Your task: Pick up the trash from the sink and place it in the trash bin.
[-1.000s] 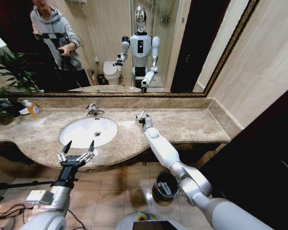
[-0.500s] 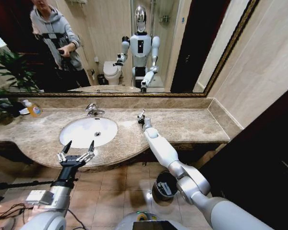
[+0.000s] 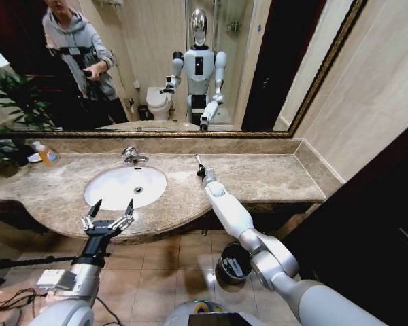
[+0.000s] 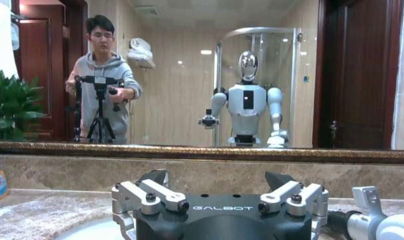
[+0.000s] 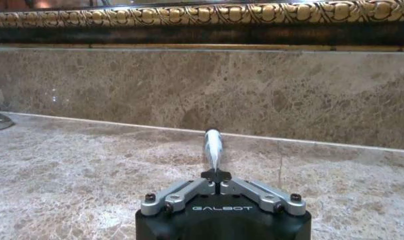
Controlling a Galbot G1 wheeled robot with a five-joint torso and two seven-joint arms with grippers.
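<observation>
**A:** Start with the big things. What surrounds the sink (image 3: 126,187)?

**B:** The beige-brown marble table (image 3: 258,178) carries it. The sink is an oval white basin, with the chrome faucet (image 3: 131,155) at its far edge. A gilt-framed mirror (image 3: 272,61) runs along the wall behind the sink.

**A:** And the trash bin (image 3: 234,263)?

**B:** It stands on the tiled floor (image 3: 163,261), below the table's front edge and off to the right of the sink, partly behind the right arm. It is black with a shiny rim, and something pale lies inside it.

**A:** Where are the arms relative to the sink?

**B:** The right arm reaches over the table just right of the sink. Its right end effector (image 3: 199,166) is clenched on a slim white stick (image 5: 213,148), which points up and away toward the back wall. The left end effector (image 3: 109,210) hovers at the sink's near rim, over the table's front edge, fingers spread wide and released, grasping nothing.

**A:** Anything smaller nearby?

**B:** A clear bottle of orange liquid (image 3: 47,155) stands well to the left of the sink, by a green plant (image 3: 10,102).

**A:** What lies in the sink itself?

**B:** The bowl looks bare white around its drain (image 3: 138,189); I can make out no toiletries in it.
</observation>
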